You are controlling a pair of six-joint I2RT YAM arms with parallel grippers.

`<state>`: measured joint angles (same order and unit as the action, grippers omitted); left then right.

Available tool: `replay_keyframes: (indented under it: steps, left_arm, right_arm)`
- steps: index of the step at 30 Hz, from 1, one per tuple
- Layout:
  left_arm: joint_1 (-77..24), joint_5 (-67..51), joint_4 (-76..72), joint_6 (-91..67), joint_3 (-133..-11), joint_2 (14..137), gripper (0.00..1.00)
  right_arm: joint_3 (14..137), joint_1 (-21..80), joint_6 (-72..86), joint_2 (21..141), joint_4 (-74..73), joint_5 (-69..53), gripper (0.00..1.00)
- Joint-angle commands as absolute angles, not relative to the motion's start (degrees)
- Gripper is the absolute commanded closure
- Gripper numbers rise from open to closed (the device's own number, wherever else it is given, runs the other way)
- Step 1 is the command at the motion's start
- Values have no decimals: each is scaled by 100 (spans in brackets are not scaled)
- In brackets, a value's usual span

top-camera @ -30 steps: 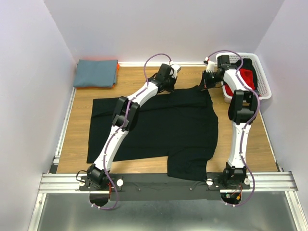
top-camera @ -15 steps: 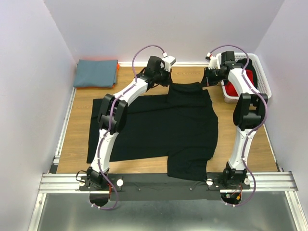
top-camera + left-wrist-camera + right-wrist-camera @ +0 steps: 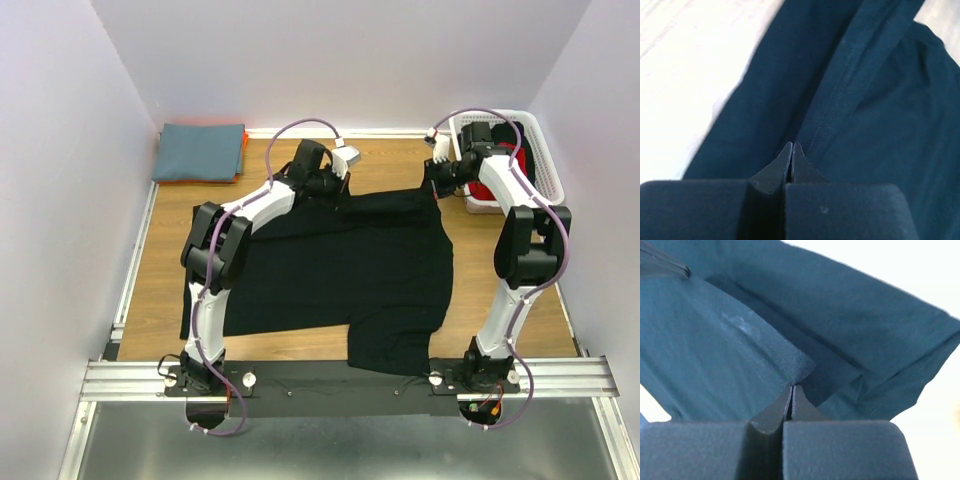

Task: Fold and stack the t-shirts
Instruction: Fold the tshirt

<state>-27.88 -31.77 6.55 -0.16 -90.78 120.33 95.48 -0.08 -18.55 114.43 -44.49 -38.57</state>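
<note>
Black t-shirt [image 3: 340, 265] lying spread on table [image 3: 160, 260], body reaching back toward arm bases. Left gripper [image 3: 338, 188] pinching closed on shirt's far edge, near middle. Right gripper [image 3: 433, 188] clamping closed on far right corner, fabric bunching at fingertips [image 3: 799, 399]. Folded blue shirt [image 3: 200, 151] sitting far left, well apart. Basket [image 3: 548, 175] standing just beside right gripper.

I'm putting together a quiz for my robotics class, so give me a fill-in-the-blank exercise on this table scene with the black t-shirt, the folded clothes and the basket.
1. The left gripper and the right gripper are each ___ on the far edge of the black cotton t-shirt.
2. The folded grey-blue garment lies at the far ___ corner of the wooden table.
3. The white plastic basket, with a red garment in it, stands at the table's far ___ side.
Missing words: shut; left; right.
</note>
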Motion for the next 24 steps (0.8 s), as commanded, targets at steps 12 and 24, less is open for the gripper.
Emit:
replay_keyframes:
  steps: [12,24]
  left_arm:
    - [-3155,-3893,659,518,-8007,11338,100]
    - [-3243,-3972,1001,1036,-7646,11197,100]
  right_arm:
    - [8465,-9,-2891,10705,-5018,-3727,99]
    - [7980,-9,-3533,10626,-5326,-3402,85]
